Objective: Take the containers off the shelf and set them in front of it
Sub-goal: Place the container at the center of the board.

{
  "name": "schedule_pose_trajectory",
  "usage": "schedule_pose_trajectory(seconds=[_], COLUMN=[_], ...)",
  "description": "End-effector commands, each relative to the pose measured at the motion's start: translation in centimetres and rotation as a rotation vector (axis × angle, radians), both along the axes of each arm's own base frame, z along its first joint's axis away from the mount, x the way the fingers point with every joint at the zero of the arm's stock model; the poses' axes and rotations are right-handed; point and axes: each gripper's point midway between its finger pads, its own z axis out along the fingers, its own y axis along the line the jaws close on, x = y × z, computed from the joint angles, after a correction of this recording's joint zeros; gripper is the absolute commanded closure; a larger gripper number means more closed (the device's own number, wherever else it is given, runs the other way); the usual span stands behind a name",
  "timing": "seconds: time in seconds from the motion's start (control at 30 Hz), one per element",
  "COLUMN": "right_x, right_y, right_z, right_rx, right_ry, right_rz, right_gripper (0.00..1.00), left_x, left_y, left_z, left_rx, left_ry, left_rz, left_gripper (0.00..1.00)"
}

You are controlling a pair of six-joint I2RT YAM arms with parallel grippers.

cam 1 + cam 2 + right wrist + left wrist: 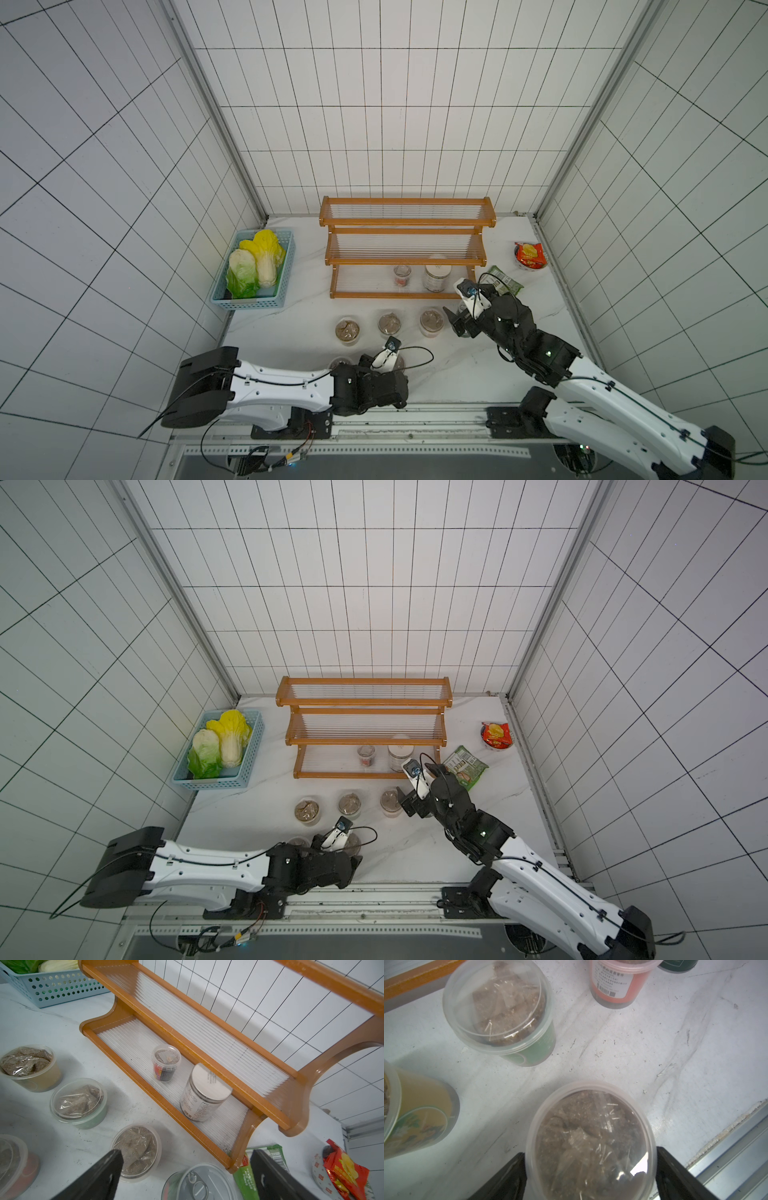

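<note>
The white-lidded jar [204, 1093] and a red-label cup [166, 1064] are standing on the lowest tier of the shelf [155, 1097], right of centre. The right gripper [186, 1154] is hanging wide open, empty, over the tin can [199, 1184]. The left gripper [589, 1152] is flanking a near cup [589, 1122] (grip cannot be told). The jar is probably rigid, smooth and heavier, so grasp its body below the lid

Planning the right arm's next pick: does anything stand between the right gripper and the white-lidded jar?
No container does. Only the shelf: its front rail crosses the path, and its middle tier partly overhangs the jar. The tin can sits under the open right gripper.
</note>
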Motion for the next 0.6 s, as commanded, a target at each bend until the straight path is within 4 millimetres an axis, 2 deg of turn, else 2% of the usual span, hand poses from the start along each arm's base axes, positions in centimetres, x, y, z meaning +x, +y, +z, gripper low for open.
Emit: schedule_pose_trajectory(seconds=[0.0,0.17,0.4,0.57], right_x=[0.4,1.7,4.3,5.4], right_y=[2.1,5.0,9.4,12.1], right_z=[1.9,2.5,0.6,-0.9], right_rx=[0.118,0.228,0.285,0.279], right_ry=[0.044,0.110,0.252,0.256], right_rz=[0.031,0.034,-0.003,-0.063], right_gripper=[0.01,0.01,0.01,0.01], left_x=[-0.1,-0.1,-0.4,-0.1], left_y=[0.0,0.5,1.9,3.0], left_z=[0.8,1.7,4.0,5.9], left_rx=[-0.013,-0.018,-0.020,-0.054], left_ry=[-0.003,-0.008,0.022,0.006], left_rz=[-0.007,0.000,0.035,0.075], left_gripper=[0.07,0.05,0.02,0.02])
